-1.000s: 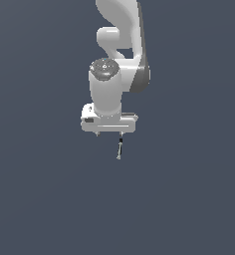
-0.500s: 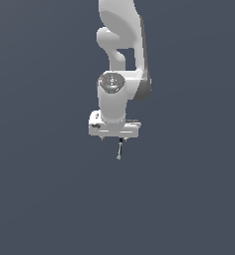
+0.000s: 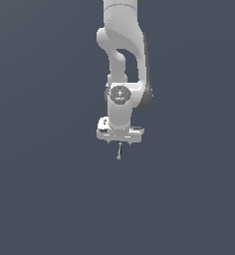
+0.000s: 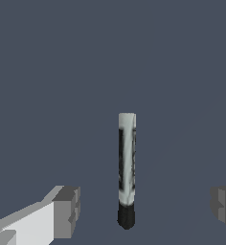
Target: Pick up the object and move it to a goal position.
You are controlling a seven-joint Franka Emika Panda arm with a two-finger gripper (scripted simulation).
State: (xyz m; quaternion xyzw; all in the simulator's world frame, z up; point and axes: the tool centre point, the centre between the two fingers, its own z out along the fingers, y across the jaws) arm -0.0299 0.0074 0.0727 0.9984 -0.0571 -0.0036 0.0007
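White two-finger gripper [image 4: 143, 210] spread wide, empty; thin pale-grey rod with dark tip [image 4: 127, 167] lay centred between fingers, long axis crosswise to closing line

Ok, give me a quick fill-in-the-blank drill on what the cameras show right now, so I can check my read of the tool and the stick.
1. In the wrist view, the tool has its jaws ____, with the stick in the gap between them.
2. The stick touches ____ finger.
3. The stick's end nearest the wrist camera is ____ in colour.
4. In the exterior view, the stick sits directly ____ the tool.

Missing words: open; neither; black; below
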